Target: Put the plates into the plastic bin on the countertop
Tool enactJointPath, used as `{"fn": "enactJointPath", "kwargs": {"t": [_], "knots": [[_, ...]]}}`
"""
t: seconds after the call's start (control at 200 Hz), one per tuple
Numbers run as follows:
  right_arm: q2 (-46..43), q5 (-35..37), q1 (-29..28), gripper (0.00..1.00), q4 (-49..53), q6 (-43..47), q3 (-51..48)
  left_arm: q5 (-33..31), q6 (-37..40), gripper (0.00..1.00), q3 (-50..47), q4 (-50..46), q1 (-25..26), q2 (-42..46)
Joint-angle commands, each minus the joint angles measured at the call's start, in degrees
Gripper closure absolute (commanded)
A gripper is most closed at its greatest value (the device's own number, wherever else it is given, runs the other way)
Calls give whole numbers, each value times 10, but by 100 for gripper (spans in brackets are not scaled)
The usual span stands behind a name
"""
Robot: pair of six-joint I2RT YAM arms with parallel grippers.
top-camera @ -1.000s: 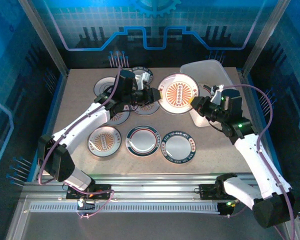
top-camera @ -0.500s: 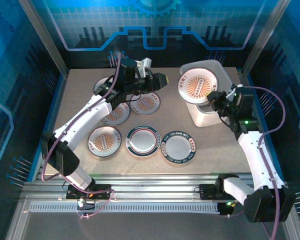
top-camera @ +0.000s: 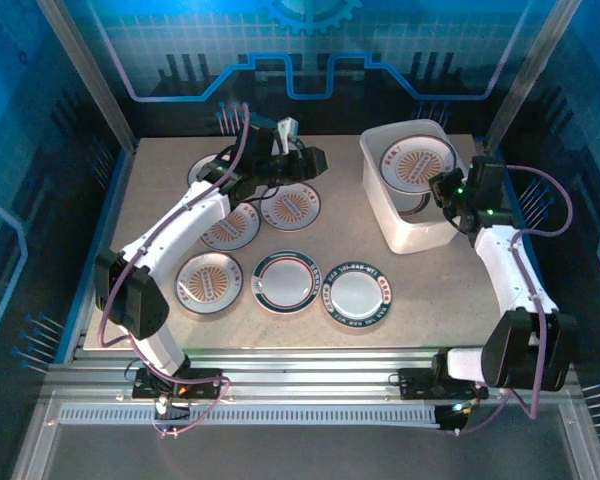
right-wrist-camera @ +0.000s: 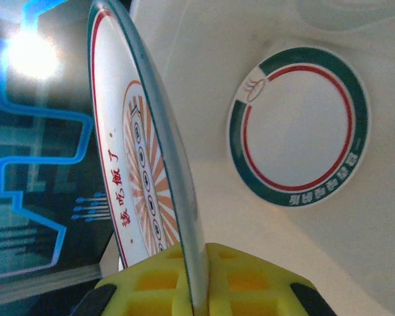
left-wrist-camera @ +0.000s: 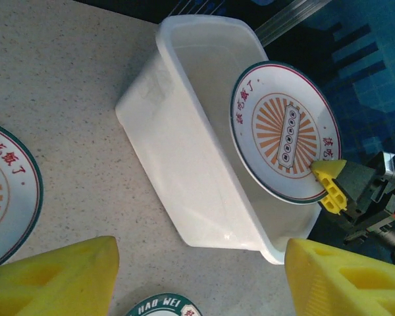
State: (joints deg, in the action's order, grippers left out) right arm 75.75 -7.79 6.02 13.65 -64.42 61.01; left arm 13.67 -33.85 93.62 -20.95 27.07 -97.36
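Right hand (right-wrist-camera: 199, 280) grips a sunburst plate (left-wrist-camera: 283, 131) tilted over the plastic bin (left-wrist-camera: 184, 164); left hand (left-wrist-camera: 201, 263) spread wide

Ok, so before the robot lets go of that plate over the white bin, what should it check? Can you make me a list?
1. Grip: the right gripper is shut on the sunburst plate at its rim: ok.
2. Place: the plate is over the opening of the plastic bin: ok.
3. Plate lies flat for a gentle drop: not ok, it stands tilted on edge.
4. Room in the bin: ok, one green-rimmed plate lies flat on the bottom.
5. The left gripper is out of the way: ok, open and apart from the bin.
6. Gap between the plate and the bin's bottom: cannot tell.
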Motion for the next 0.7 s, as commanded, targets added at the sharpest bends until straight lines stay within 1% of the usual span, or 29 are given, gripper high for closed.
{"fn": "enactJointPath", "kwargs": {"t": [0.0, 0.145, 0.31, 0.44, 0.61, 0.695], "knots": [[17, 58, -3, 100, 15, -16, 39, -13, 35, 31, 15, -14, -16, -10], [48, 101, -14, 100, 46, -23, 65, -11, 52, 31, 25, -26, -28, -23], [93, 116, -27, 100, 75, -29, 102, -14, 66, 31, 38, -40, -36, -41], [128, 142, -43, 100, 109, -35, 139, -12, 69, 30, 48, -41, -42, -56], [170, 179, -58, 100, 166, -53, 191, -6, 74, 30, 67, -54, -50, -82], [197, 183, -64, 100, 199, -74, 217, 0, 74, 30, 71, -54, -54, -89]]}}
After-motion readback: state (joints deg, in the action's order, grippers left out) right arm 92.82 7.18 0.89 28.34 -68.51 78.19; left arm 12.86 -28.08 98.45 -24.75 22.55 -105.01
